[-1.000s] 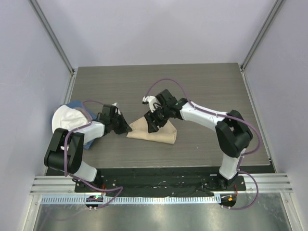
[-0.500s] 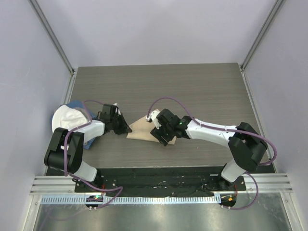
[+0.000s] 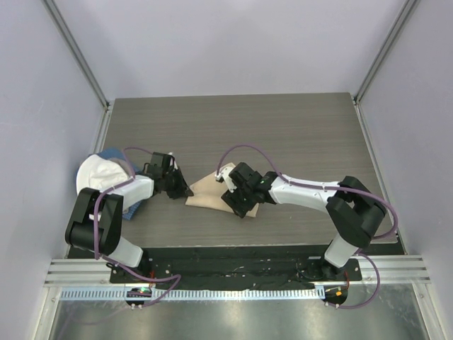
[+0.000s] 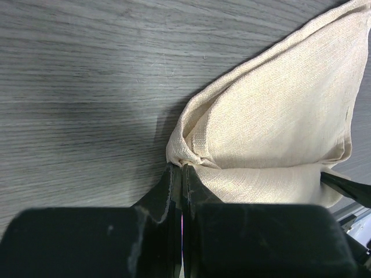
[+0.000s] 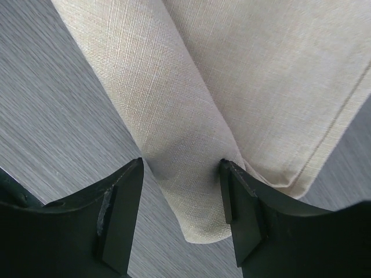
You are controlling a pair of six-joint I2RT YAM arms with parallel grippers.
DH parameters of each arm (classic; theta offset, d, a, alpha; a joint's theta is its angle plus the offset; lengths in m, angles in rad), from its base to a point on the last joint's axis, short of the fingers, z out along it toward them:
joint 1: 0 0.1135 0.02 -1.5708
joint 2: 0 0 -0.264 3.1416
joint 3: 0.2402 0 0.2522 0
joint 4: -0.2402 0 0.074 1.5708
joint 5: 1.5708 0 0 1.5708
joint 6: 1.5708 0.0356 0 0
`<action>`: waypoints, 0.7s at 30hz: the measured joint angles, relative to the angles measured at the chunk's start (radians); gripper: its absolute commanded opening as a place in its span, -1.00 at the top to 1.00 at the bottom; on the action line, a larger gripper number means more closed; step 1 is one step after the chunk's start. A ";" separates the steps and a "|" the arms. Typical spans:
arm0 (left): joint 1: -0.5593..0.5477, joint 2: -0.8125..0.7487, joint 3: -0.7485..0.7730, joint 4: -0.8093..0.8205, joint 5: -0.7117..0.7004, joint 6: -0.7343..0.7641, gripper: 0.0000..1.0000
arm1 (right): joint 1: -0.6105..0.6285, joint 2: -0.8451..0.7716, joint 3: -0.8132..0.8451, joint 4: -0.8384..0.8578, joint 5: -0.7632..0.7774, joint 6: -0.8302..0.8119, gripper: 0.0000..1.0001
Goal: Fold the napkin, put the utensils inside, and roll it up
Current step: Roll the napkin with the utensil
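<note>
The beige napkin [image 3: 204,191] lies folded on the table, and its near edge is rolled into a thick tube [image 5: 174,116]. My left gripper [image 3: 187,190] is shut on the napkin's bunched left corner [image 4: 185,152], with its tips [image 4: 181,171] pinching the cloth. My right gripper [image 3: 236,204] is open and straddles the end of the rolled tube [image 5: 181,168]. One finger [image 5: 237,191] touches the cloth, and the other [image 5: 124,191] stands right at the tube's edge. The utensils are hidden.
A white bundle [image 3: 93,173] lies on a blue cloth [image 3: 113,154] at the table's left edge, behind my left arm. Bare grey wood-grain table [image 3: 283,127] stretches behind and to the right of the napkin. Side walls enclose the table.
My right arm has swung down towards the near side. Its gripper has moved from the napkin's top to its right, near end. The left gripper has kept its hold and place.
</note>
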 measured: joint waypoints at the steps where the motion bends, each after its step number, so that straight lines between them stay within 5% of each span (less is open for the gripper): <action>1: 0.000 0.000 0.002 -0.006 0.000 0.001 1.00 | -0.003 0.013 -0.001 0.000 -0.011 0.005 -0.23; 14: 0.000 0.022 0.047 -0.079 -0.002 0.018 1.00 | -0.011 0.027 0.110 -0.067 -0.016 -0.021 -0.34; 21: 0.000 0.042 0.082 -0.133 -0.003 0.025 1.00 | 0.082 0.019 0.151 0.034 0.056 -0.132 -0.34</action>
